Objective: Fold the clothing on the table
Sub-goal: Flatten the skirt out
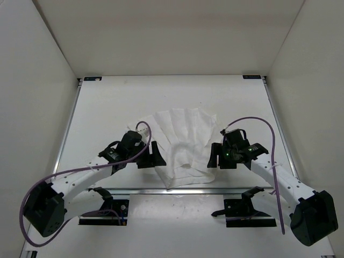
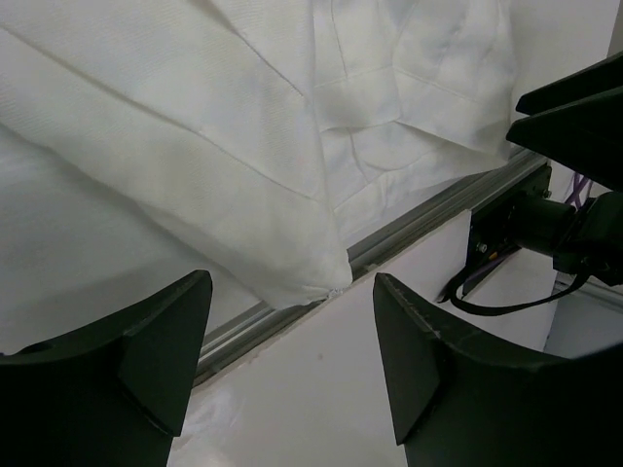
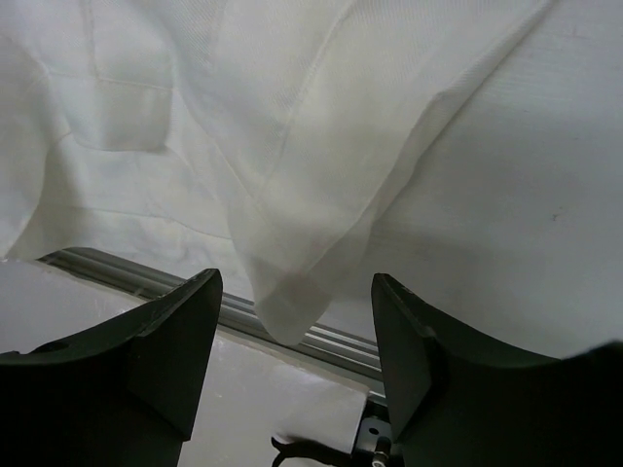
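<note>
Just plain white clothing (image 1: 183,142) on the table (image 1: 107,102), corner at its metal rail (image 1: 137,190).

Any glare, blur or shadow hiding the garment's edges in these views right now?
Top external: even light, no glare, but the white clothing barely stands out from the table. Left wrist: fingers dark and soft-edged, cloth corner crisp against the rail. Right wrist: likewise dark fingers, cloth corner readable.

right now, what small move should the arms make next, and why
Probably close both: the left jaws and right jaws stand open, each with a near corner of the clothing between its tips by the rail, neither gripped yet.
</note>
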`<control>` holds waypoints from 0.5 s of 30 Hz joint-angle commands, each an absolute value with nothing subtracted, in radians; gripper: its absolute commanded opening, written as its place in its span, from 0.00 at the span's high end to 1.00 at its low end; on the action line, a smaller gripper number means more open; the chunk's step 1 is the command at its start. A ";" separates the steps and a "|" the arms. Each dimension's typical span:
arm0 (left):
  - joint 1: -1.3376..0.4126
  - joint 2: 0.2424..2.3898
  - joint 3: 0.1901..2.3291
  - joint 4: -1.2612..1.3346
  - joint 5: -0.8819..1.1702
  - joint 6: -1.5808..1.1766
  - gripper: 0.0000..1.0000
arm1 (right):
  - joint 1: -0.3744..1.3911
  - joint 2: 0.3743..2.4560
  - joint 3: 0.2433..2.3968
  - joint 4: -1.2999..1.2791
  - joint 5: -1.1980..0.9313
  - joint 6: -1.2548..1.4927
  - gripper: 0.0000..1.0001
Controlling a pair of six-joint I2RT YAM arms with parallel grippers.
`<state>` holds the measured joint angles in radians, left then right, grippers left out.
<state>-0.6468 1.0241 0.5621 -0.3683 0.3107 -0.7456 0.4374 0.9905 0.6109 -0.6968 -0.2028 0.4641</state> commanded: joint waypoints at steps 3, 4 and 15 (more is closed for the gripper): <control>-0.728 1.173 0.555 -0.232 0.313 -0.827 0.23 | 0.437 0.988 0.586 -0.603 -0.244 0.485 0.39; -0.742 1.211 0.566 -0.226 0.313 -0.827 0.24 | 0.439 0.991 0.577 -0.595 -0.245 0.488 0.39; -0.724 1.390 0.676 -0.267 0.374 -0.741 1.00 | 0.411 1.045 0.606 -0.623 -0.304 0.477 1.00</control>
